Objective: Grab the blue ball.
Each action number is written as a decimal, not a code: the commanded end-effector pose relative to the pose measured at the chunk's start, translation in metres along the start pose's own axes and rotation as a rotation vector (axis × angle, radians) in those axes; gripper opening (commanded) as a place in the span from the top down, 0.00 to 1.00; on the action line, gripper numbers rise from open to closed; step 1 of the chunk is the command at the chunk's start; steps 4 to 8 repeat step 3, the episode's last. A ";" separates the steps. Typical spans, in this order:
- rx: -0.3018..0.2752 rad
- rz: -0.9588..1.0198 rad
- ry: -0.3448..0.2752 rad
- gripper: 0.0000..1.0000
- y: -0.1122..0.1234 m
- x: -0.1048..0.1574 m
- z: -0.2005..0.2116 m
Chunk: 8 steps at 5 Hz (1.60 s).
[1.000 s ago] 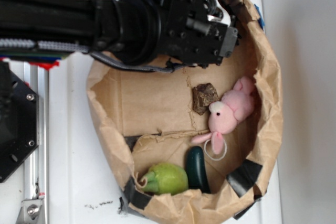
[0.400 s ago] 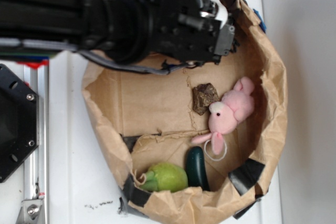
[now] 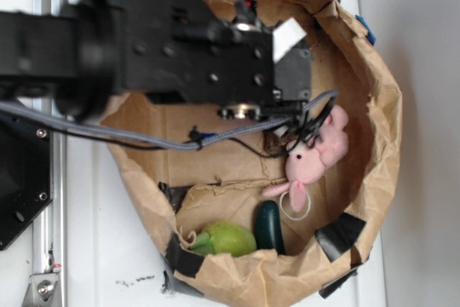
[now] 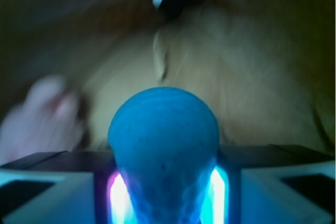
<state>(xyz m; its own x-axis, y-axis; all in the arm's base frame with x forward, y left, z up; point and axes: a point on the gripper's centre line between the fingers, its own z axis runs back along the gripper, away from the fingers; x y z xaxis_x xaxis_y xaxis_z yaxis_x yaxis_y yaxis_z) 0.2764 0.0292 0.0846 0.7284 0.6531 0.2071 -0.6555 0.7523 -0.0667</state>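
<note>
Between the two dark fingers [image 4: 50,174] of the black gripper [image 4: 164,192], the small teal-blue round ball with a finely textured matte surface [image 4: 164,153] is seen clamped in the wrist view, so the fingers are judged closed on it and the grab step looks essentially done. From the exterior view the ball itself is hidden under the black arm, which hangs over the upper part of the crumpled brown paper bag with black tape patches [image 3: 374,141]. Next move is judged to call for a steady lift with grip kept firm, clear of the bag wall. Relative to the bag: a pink plush animal [image 3: 316,152] lies inside at its right, a green pear-like fruit [image 3: 226,239] and a dark green oval object [image 3: 269,226] inside at its bottom. Bag rests on a white tabletop [image 3: 108,249]; nothing more of the room can be told.
</note>
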 end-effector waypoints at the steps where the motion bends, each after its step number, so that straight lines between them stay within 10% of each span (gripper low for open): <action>1: -0.174 -0.268 0.090 1.00 0.017 -0.009 0.079; 8: -0.127 -0.247 0.047 1.00 0.018 -0.026 0.094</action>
